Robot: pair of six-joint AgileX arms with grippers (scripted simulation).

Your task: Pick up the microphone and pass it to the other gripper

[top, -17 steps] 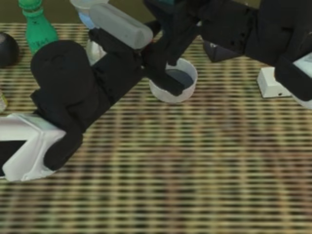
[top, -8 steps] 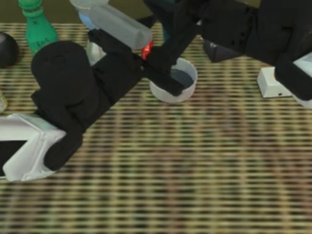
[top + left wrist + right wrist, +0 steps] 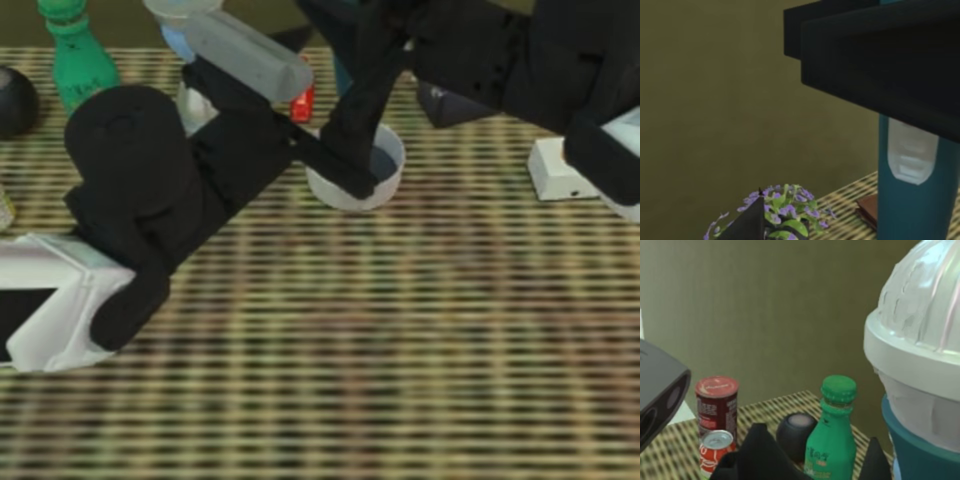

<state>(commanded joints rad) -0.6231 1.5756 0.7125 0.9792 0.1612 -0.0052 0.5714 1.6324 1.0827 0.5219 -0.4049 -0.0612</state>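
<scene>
**Shifted arms bare a red bottle beside the handover**

Since a second ago, the left gripper point(image 3: 318, 148) and the right gripper point(image 3: 356, 105) have both shifted slightly where they meet at the far middle of the table. This uncovers a small red bottle point(image 3: 302, 103) that the black links hid before.

From above, the left arm reaches in from the table's left and the right arm from the far right. They cross over the rim of a white bowl point(image 3: 392, 150). The microphone point(image 3: 340, 76) shows here only as what I take to be a teal sliver behind the right gripper, just beside the red bottle. From this view I cannot tell whether either gripper has hold of it.

The left wrist view shows the teal handle upright, with its white switch strip point(image 3: 912, 156) facing the camera. A black bar crosses the handle above the strip. I cannot tell whose bar it is, or whether it clamps the handle.

In the right wrist view the whitish-grey head looms close, with the teal collar below it. A green bottle point(image 3: 832, 440), a dark ball point(image 3: 796, 432) and two red cans point(image 3: 717, 405) stand farther off.

The main risk is timing. If one gripper lets go before the other has a firm grip, the microphone would likely drop into the bowl or onto the red bottle. The space is also crowded, so a small sideways correction by either arm could tip the bottle, nudge the bowl or knock the two grippers together.
</scene>
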